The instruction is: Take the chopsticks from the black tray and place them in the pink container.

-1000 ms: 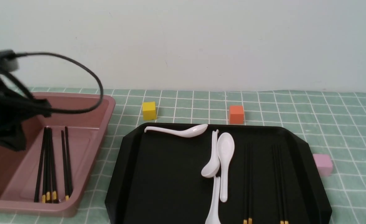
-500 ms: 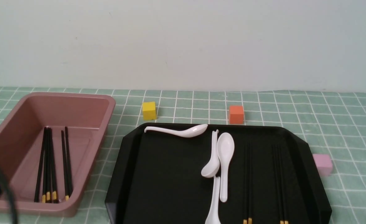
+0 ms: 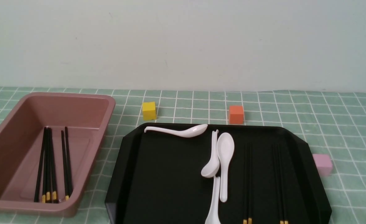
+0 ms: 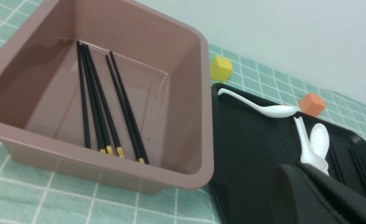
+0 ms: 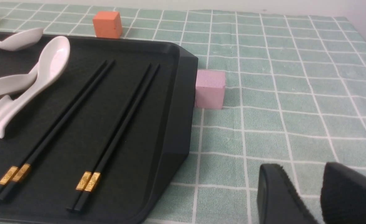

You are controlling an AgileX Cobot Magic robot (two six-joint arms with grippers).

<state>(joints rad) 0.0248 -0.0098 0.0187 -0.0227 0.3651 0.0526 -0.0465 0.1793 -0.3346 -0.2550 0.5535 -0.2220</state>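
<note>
The pink container (image 3: pixel 106 109) sits on the left of the worktop (image 3: pixel 341 124), which is covered by a green checked cloth. Several chopsticks (image 3: pixel 47 165) lie flat on its floor. Their long axis runs from the near wall to the far wall, with the gold-banded ends toward the robot and the plain black tips pointing away. The left wrist view shows the same sticks (image 4: pixel 100 99) as a tight bunch with two more just beside it, all roughly parallel.

The black tray (image 3: pixel 158 174) lies just to the right of the container. On its right part two more pairs of chopsticks rest side by side, one pair (image 3: pixel 247 174) nearer the tray's middle and the other (image 3: pixel 279 174) nearer its right edge. Both pairs are parallel and lie near to far, gold bands toward the robot. White spoons (image 3: pixel 225 155) lie to their left, one of them crosswise along the far edge.

A yellow cube (image 3: pixel 149 110) and an orange cube (image 3: pixel 236 114) stand beyond the tray. A pale pink cube (image 3: pixel 322 164) sits just beside its right edge.

The left end effector (image 4: pixel 298 169) hangs at the pink container's near side, its fingers together with no gap showing and nothing held. The right end effector (image 5: pixel 304 174) is over bare cloth to the right of the tray, fingers spread and empty.
</note>
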